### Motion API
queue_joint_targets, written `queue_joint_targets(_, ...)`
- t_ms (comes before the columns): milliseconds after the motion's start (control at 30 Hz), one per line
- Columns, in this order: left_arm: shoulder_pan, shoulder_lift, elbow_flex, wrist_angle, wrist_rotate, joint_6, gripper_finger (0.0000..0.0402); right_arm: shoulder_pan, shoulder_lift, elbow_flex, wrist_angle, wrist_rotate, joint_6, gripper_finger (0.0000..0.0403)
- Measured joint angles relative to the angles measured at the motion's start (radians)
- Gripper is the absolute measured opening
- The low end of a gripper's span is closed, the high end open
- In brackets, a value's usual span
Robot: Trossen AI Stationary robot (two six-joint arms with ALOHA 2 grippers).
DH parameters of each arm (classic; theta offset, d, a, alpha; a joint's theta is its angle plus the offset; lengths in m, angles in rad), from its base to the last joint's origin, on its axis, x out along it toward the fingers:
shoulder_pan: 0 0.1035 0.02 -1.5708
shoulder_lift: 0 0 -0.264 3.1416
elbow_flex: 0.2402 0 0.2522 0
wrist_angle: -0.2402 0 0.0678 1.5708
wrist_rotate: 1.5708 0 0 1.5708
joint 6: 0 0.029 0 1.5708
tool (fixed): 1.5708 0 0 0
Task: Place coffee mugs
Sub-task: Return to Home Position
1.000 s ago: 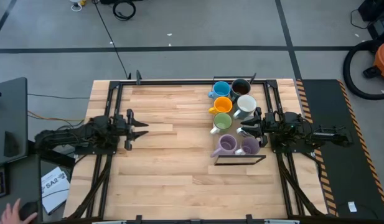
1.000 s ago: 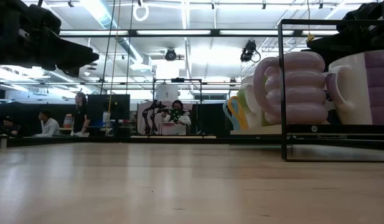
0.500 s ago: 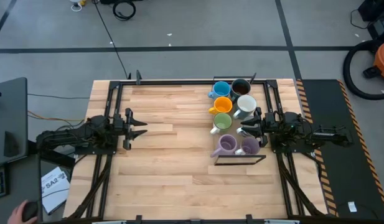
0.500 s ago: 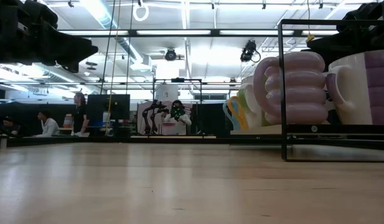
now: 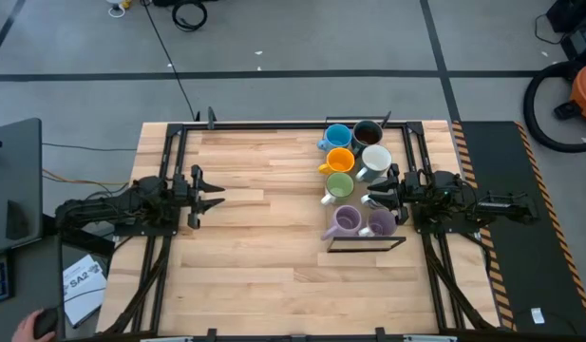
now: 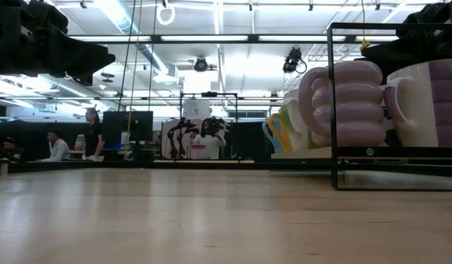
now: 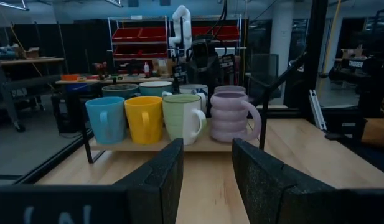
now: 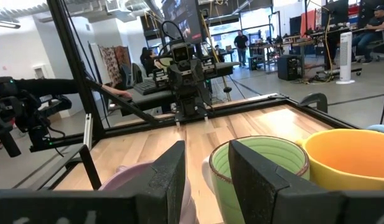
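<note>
— Where do the two grippers stand?
— The left gripper [image 5: 222, 196] hangs over the pale wooden tabletop [image 5: 264, 256], well apart from the mugs. Its fingers [image 7: 159, 177] are parted with nothing between them. The right gripper [image 5: 368, 198] reaches in over the low black-framed shelf with a wooden board [image 5: 367, 247]; its fingers [image 8: 168, 180] are likewise apart and empty.

— And the mugs?
— Eight show, all on that shelf in two rows. Facing the left gripper, the near row runs light blue ceramic mug [image 7: 105, 119], orange-yellow mug [image 7: 144, 118], pale green mug [image 7: 182, 117], ribbed lilac mug [image 7: 229, 117]. The row on the right gripper's side holds the dark brown mug [image 5: 367, 133], the white mug [image 5: 374, 160], another mug partly under the gripper and a purple-and-white mug [image 5: 381, 224].

— What is in the right gripper's way?
— The pale green mug sits just ahead of and below its tips, with the orange-yellow mug to one side and the ribbed lilac mug to the other. The white and purple-and-white mugs flank it closely.

— And the left?
— Bare wood lies between it and the shelf. A thin black shelf post [image 7: 261, 121] stands just beside the ribbed lilac mug.

— Anything else around?
— Seated people [image 6: 56, 147] show in the room beyond. A printed sheet [image 5: 84, 280] lies off the table behind the left gripper, and a person's hand [image 5: 31, 326] shows near it.
</note>
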Motion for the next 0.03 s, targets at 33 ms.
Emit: queue_joint_targets(33, 0.000, 0.000, 0.000, 0.000, 0.000, 0.000, 0.0144, 0.000, 0.000, 0.000, 0.000, 0.000, 0.000, 0.0129)
